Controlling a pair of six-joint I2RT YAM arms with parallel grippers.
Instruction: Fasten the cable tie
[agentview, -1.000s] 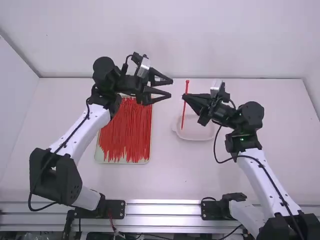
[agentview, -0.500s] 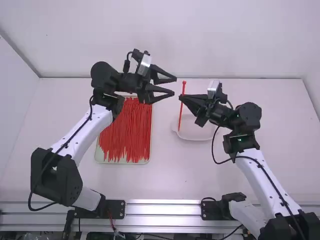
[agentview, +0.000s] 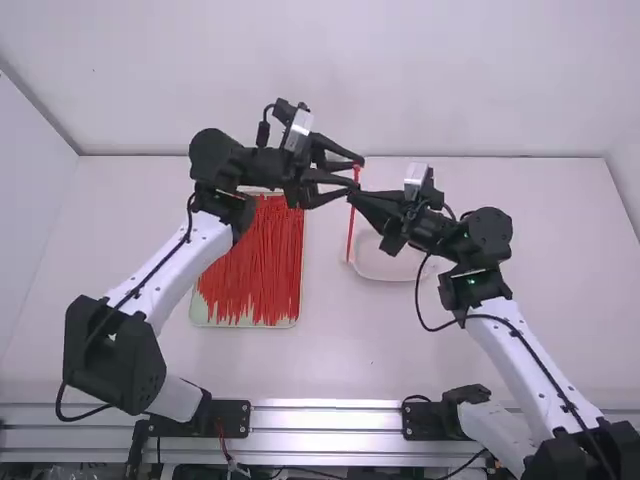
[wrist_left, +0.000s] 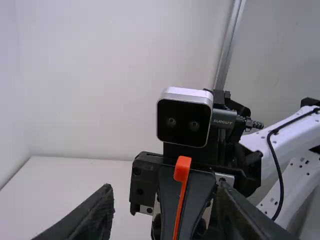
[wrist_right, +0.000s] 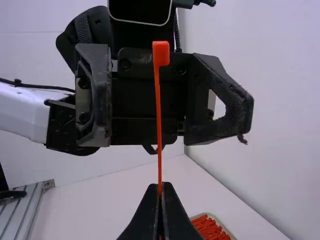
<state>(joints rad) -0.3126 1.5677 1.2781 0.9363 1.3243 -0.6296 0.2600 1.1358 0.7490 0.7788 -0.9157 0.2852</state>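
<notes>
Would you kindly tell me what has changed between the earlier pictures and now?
The left claw swung right, and the right claw, shut on the red cable tie, carried it left, so the tie's head now sits inside the open left claw. The pile of ties and white dish stayed put.

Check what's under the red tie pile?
A pale tray, its rim showing at the near and side edges. Its middle is covered by the ties, its far end by the left arm.

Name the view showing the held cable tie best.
Right wrist view: the cable tie runs full length from the right gripper to its head. Left wrist view shows its head end; high view, a thin line.
</notes>
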